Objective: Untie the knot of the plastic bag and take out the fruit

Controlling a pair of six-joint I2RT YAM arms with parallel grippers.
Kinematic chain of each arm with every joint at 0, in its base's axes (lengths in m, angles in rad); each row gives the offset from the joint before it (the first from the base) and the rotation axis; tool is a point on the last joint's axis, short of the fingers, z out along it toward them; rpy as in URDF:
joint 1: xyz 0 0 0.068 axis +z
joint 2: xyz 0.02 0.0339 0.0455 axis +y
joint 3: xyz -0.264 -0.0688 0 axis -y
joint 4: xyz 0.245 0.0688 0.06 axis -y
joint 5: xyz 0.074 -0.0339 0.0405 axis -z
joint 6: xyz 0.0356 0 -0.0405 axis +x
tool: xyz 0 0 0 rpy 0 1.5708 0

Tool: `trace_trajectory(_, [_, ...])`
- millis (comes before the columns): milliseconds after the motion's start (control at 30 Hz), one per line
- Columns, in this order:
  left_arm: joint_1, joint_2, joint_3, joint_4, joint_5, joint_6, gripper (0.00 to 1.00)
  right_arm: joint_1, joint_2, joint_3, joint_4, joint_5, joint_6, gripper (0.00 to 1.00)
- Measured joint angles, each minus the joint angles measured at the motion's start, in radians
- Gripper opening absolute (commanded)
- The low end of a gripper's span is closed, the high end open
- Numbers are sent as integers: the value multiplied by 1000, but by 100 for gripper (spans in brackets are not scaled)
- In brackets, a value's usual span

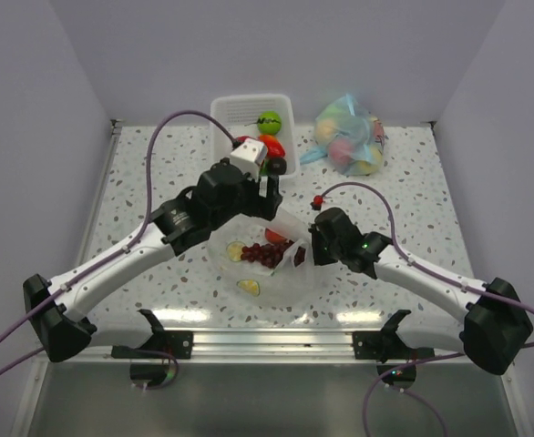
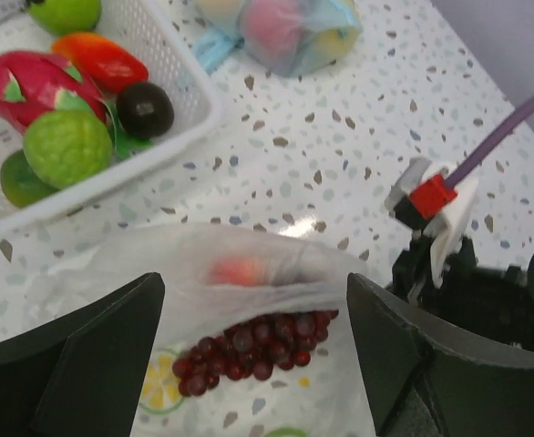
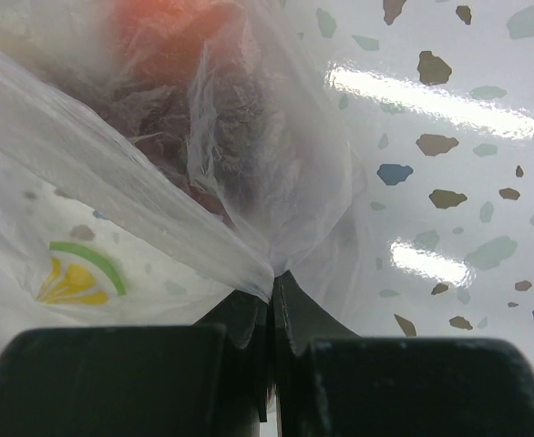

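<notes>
The plastic bag [image 1: 285, 284] lies mid-table with its mouth gaping; the knot is out of view. Inside it are fruit: dark red grapes [image 1: 263, 255] [image 2: 258, 350], citrus slices [image 1: 248, 288] [image 3: 76, 273] and a red piece [image 2: 235, 270] [image 3: 167, 27]. My left gripper [image 1: 267, 202] [image 2: 253, 337] hangs open high above the bag's back edge, its fingers [image 2: 85, 355] wide and gripping nothing. At the bag's right edge my right gripper [image 1: 302, 251] [image 3: 272, 280] is shut on a pinch of the plastic, pulling it taut.
A white basket [image 1: 220, 114] [image 2: 189, 118] at the back holds green limes [image 2: 66, 146], red pieces [image 2: 98, 59] and a dark fruit [image 2: 144, 109]. A blue-tinted bag [image 1: 349, 141] [image 2: 285, 27] of pastel fruit lies back right. The right arm's wrist [image 2: 431, 196] is close beside my left gripper.
</notes>
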Motion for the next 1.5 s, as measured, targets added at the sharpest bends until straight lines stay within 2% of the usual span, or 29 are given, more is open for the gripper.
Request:
trace_trajectory(167, [-96, -73, -152, -64, -28, -109, 84, 0, -20, 0, -2, -2, 0, 0])
trace_trajectory(300, [-132, -87, -274, -76, -23, -195, 83, 0, -22, 0, -3, -3, 1, 0])
trace_trajectory(567, [-136, -56, -474, 59, -40, -335, 84, 0, -17, 0, -3, -7, 2, 0])
trace_trajectory(800, [-135, 109, -486, 261, -105, -360, 91, 0, 21, -37, -2, -40, 40, 0])
trace_trajectory(1067, [-110, 253, -487, 454, -188, -359, 93, 0, 19, -45, 2, -84, 62, 0])
trace_trajectory(1500, [-83, 436, -429, 574, -165, -352, 91, 12, 34, -16, -2, -117, 51, 0])
